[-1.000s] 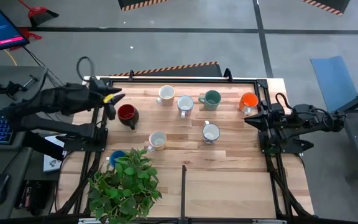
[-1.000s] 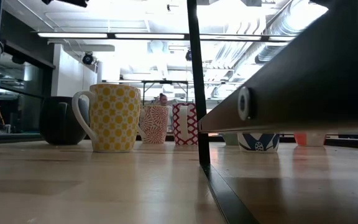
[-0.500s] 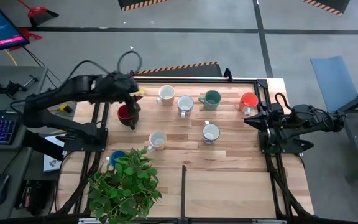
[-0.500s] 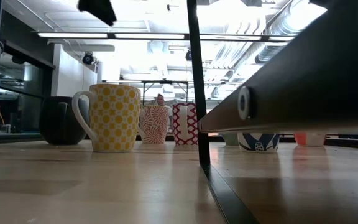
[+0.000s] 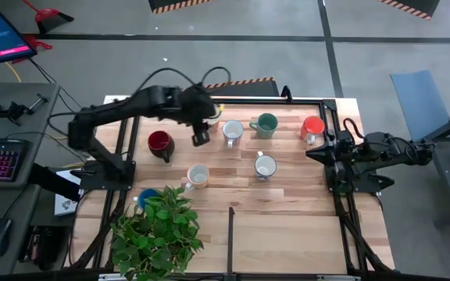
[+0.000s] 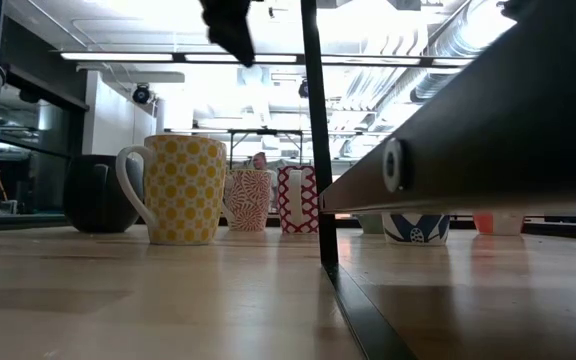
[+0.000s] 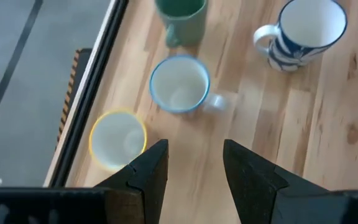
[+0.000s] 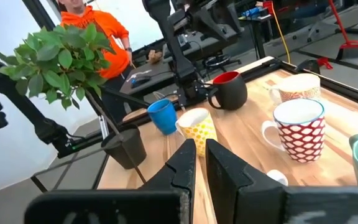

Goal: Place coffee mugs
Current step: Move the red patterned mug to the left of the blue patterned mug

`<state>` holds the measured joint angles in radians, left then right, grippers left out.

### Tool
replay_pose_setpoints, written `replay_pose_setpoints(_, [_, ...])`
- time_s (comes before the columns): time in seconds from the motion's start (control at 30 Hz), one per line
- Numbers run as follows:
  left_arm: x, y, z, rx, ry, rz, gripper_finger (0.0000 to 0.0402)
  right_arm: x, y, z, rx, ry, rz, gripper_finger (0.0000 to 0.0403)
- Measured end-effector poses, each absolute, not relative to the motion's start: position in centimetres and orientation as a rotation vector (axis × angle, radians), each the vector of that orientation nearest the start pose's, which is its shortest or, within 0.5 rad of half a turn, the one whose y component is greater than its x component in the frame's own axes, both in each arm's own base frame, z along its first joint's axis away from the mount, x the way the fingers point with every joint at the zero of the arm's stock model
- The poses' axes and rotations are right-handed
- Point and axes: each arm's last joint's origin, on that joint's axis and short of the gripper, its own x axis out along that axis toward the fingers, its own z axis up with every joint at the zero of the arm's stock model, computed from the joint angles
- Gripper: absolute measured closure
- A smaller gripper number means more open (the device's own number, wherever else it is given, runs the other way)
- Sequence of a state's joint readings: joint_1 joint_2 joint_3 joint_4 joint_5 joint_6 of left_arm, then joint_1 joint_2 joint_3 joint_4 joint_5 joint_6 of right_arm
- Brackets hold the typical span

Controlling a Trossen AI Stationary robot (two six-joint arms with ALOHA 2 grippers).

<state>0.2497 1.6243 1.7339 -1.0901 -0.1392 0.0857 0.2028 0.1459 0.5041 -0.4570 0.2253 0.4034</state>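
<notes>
The left gripper (image 5: 201, 136) has swung from the table's left edge, past the dark red mug (image 5: 159, 143), to hang with fingers spread and empty above the back row, near the cream mug (image 7: 117, 140) and red-patterned white mug (image 5: 232, 131). No mug has moved. The right gripper (image 5: 312, 150) waits, pinched shut, beside the orange mug (image 5: 312, 127)

The table's (image 5: 287, 234) near half lies bare except for the plant (image 5: 158, 230) at 7 o'clock, a blue mug just behind it and a thin dark bar (image 5: 230, 234) at 6 o'clock. Mugs crowd the far half: red (image 5: 159, 143), white (image 5: 232, 131), green (image 5: 266, 124) and orange (image 5: 312, 126) in a row, with cream (image 5: 198, 176) and blue-patterned (image 5: 265, 166) nearer. A lane runs between the rows. The left arm (image 5: 131, 109) spans 10 o'clock.
</notes>
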Motion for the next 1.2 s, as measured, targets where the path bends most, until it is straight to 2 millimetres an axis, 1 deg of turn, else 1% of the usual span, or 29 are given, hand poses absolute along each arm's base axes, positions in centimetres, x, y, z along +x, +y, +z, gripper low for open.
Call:
replay_pose_setpoints(0.13, [34.0,9.0,36.0,0.051,1.04,0.28,0.0256,6.3,0.6,27.3,0.379,0.106,-0.045,0.0379])
replay_pose_setpoints(0.3, [37.0,9.6,33.5,0.068,1.106,0.218,0.0256,6.3,0.6,27.3,0.378,0.109,-0.045,0.0379])
replay_pose_setpoints(0.43, [38.7,10.1,31.4,0.065,1.15,0.198,0.0256,6.3,0.6,27.3,0.378,0.109,-0.045,0.0379])
replay_pose_setpoints(0.6, [40.4,10.5,28.8,0.048,1.191,0.199,0.0256,6.3,0.6,27.2,0.384,0.116,-0.047,0.0379])
replay_pose_setpoints(0.73, [41.3,11.0,27.7,0.028,1.172,0.219,0.0256,6.2,0.6,27.1,0.396,0.12,-0.048,0.0379])
replay_pose_setpoints(0.97, [42.0,11.2,27.5,0.011,1.121,0.243,0.0256,6.2,0.6,27.0,0.415,0.135,-0.053,0.0379])
replay_pose_setpoints(1.03, [42.2,11.3,26.9,0.002,1.131,0.245,0.0256,6.2,0.6,27.0,0.414,0.138,-0.054,0.0379])
replay_pose_setpoints(1.2, [43.1,11.2,24.7,0.009,1.18,0.231,0.0256,6.2,0.6,27.0,0.414,0.139,-0.053,0.0379])
